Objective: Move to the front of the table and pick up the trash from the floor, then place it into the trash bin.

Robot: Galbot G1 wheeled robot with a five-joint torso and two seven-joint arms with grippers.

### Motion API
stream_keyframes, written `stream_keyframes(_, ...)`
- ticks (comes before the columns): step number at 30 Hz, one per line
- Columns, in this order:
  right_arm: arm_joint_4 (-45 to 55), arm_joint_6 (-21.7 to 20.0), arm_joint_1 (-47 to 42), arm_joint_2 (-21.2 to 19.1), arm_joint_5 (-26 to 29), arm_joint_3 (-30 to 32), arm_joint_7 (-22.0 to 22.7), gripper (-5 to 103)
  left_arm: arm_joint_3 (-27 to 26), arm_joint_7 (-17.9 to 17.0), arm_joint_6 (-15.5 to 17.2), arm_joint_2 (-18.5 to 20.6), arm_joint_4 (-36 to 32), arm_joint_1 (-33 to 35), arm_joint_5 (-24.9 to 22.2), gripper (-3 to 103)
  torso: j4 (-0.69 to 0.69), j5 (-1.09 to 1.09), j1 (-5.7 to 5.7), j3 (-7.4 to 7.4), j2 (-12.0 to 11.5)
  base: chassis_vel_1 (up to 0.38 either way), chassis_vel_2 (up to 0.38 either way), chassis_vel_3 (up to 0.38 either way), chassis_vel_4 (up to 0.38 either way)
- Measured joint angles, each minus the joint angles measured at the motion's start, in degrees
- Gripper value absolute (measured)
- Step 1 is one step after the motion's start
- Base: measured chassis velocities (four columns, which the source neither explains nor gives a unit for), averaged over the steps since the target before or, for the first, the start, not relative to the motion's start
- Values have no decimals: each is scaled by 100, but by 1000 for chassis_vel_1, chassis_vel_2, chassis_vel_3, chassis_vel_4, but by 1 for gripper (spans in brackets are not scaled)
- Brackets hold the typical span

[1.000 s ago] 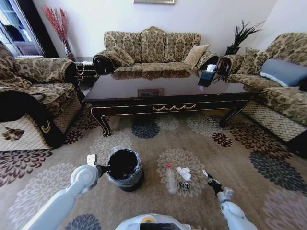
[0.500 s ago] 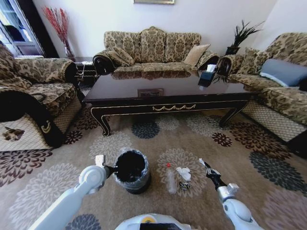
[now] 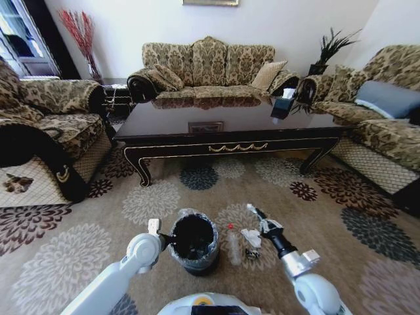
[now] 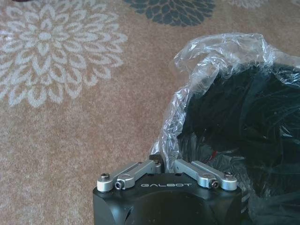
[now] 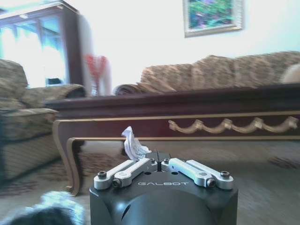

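the right pincer [image 5: 158, 157] is pinching crinkly white paper [image 5: 133, 144]; the left pincer [image 4: 161, 159] is gripping the trash bin's [image 3: 195, 241] shiny liner [image 4: 206, 56].

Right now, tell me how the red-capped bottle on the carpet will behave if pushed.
The bottle lies on its side, so it would probably roll. Clear and seemingly empty, it is likely light and easily crushed.

The black trash bin [image 3: 194, 241], clear liner at its rim, stands upright on the carpet. Just beside it lie the red-capped bottle [image 3: 233, 245] and white paper wad [image 3: 251, 237], before the dark glossy coffee table [image 3: 223, 125].
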Motion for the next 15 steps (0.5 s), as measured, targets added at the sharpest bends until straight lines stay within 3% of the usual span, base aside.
stream_keyframes(7, 307, 1, -198, -255, -594, -418, -57, 0, 355, -3, 0, -206, -27, -154, 55, 0, 0, 0, 0, 0, 0, 0, 0, 0, 0)
stream_keyframes(15, 267, 130, -471, -151, -1321, -841, -165, 0, 542, -47, 0, -334, -100, -158, 134, 0, 0, 0, 0, 0, 0, 0, 0, 0, 0)
